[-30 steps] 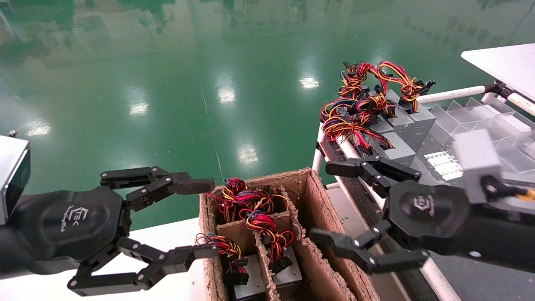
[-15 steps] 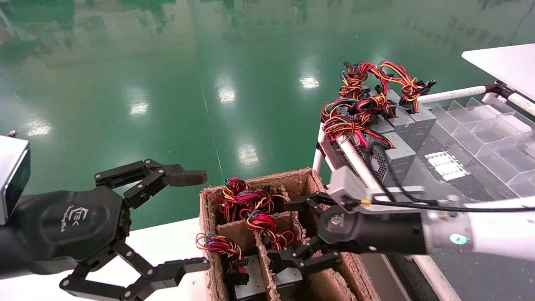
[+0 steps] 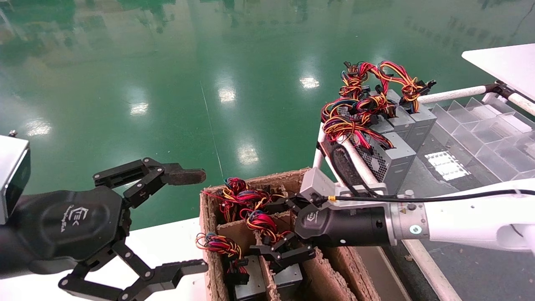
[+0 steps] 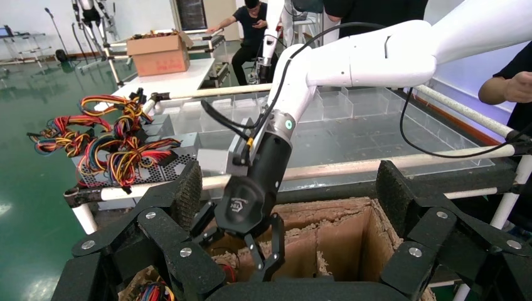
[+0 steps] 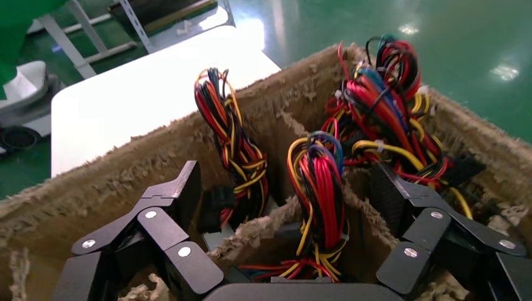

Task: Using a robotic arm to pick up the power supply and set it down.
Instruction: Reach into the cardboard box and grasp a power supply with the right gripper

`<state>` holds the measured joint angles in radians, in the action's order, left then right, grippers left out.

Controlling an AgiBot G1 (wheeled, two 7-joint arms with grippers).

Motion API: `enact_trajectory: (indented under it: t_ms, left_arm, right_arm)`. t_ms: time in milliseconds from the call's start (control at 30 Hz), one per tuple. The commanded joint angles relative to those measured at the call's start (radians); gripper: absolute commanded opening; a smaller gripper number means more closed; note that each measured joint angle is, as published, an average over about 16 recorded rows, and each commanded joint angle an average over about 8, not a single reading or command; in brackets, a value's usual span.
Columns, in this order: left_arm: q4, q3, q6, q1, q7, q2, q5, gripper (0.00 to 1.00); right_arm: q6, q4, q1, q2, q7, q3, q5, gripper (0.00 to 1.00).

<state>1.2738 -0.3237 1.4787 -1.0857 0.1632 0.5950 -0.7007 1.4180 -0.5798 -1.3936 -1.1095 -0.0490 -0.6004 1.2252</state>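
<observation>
My right gripper [image 3: 273,230] is open and reaches down into a cardboard box [image 3: 303,175]. Its fingers stand either side of a power supply [image 3: 288,275], a grey box with a red, yellow and blue wire bundle [image 3: 261,222]. In the right wrist view that bundle [image 5: 321,188] rises between the open fingers of the right gripper [image 5: 285,194], untouched. My left gripper [image 3: 192,221] hangs wide open beside the box's left wall, holding nothing. The left wrist view shows the left gripper [image 4: 290,200] framing the right gripper [image 4: 248,241] above the box.
The box has frayed cardboard dividers. A second supply [image 3: 246,286] lies in the left slot and more wires [image 3: 238,192] fill the far one. Several grey supplies [image 3: 391,159] stand on the rack at right, beside clear partitioned trays [image 3: 480,125]. A white table [image 3: 167,240] lies under the left gripper.
The right arm has swung left from the rack and lowered into the box, fingers now around the middle wire bundle. The left gripper has opened much wider and otherwise stayed put.
</observation>
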Motion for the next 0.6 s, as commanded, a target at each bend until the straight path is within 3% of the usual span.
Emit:
enact_trajectory:
  t_ms: [33,600]
  left_arm:
    - [0.000,0.000,0.000,0.000,0.000,0.000,0.000,1.00]
    - [0.000,-0.001,0.000,0.000,0.000,0.000,0.000,1.00]
  right_arm:
    - [0.003,0.025,-0.007,-0.013,0.015,-0.004,0.006,0.00]
    - [0.002,0.127,-0.018,-0.038,0.109,-0.001,0.007,0.00]
